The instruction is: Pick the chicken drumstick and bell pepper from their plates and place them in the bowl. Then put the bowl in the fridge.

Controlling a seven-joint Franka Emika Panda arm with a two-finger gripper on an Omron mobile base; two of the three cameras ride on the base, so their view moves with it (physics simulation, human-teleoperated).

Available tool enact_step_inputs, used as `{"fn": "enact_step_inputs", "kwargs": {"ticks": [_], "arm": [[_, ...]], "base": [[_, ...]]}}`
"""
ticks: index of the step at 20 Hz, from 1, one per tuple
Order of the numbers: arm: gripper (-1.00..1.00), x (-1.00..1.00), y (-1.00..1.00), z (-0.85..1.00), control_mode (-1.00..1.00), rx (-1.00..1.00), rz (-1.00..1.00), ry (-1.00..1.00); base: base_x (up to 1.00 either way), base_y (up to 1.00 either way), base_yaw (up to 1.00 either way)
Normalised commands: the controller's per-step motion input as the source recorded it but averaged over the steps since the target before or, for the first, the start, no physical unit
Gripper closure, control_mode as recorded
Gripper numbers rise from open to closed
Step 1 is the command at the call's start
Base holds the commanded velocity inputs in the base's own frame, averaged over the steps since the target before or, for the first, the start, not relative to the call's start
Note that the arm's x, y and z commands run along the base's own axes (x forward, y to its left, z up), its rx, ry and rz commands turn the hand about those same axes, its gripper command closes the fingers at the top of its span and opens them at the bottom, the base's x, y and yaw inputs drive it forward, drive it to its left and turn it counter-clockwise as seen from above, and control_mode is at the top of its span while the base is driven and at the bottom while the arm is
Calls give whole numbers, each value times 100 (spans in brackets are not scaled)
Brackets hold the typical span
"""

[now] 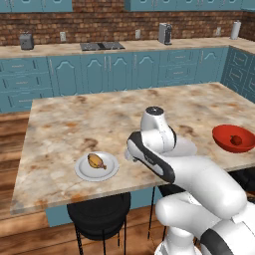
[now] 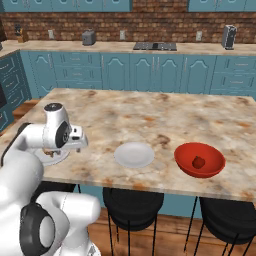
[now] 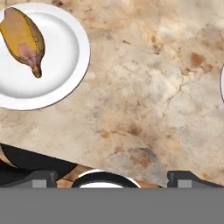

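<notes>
Simulated kitchen, marble-topped island counter (image 1: 64, 119) at centre. Chicken drumstick (image 1: 96, 161) lying on the left plate (image 1: 84, 172) near the counter's front edge, golden-brown with a paler bone end; seen close from the hand camera at the upper left, drumstick (image 3: 22, 39) resting on the white plate (image 3: 61, 65). Second plate (image 2: 134, 155) bare, between the arm and the bowl in the right base view. Bell pepper (image 2: 199, 162) sitting inside the red bowl (image 2: 187, 150), farther right along the front edge; same bowl (image 1: 221, 134) and pepper (image 1: 236, 140) at the right border of the left base view. Tool (image 3: 112, 178) wide open, holding nothing, poised above bare counter beside the drumstick's plate, the two dark fingertips (image 3: 41, 179) well apart. Black stools (image 2: 132, 205) tucked under the counter. Teal cabinets (image 1: 114, 69) and brick wall behind.
</notes>
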Motion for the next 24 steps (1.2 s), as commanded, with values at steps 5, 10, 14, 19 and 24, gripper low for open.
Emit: {"fn": "enact_step_inputs", "kwargs": {"ticks": [5, 10, 14, 19, 24], "arm": [[-100, 23, 54, 0, -100, -2, 45, -3], [-100, 37, 59, 0, -100, 0, 27, 3], [-100, 36, 70, 0, -100, 0, 11, 11], [-100, 29, 71, -1, -100, -2, 1, 11], [-100, 39, 47, -26, -100, -16, 3, 3]], "base": [[0, 0, 0], [0, 0, 0], [0, 0, 0], [0, 0, 0], [0, 0, 0]]}}
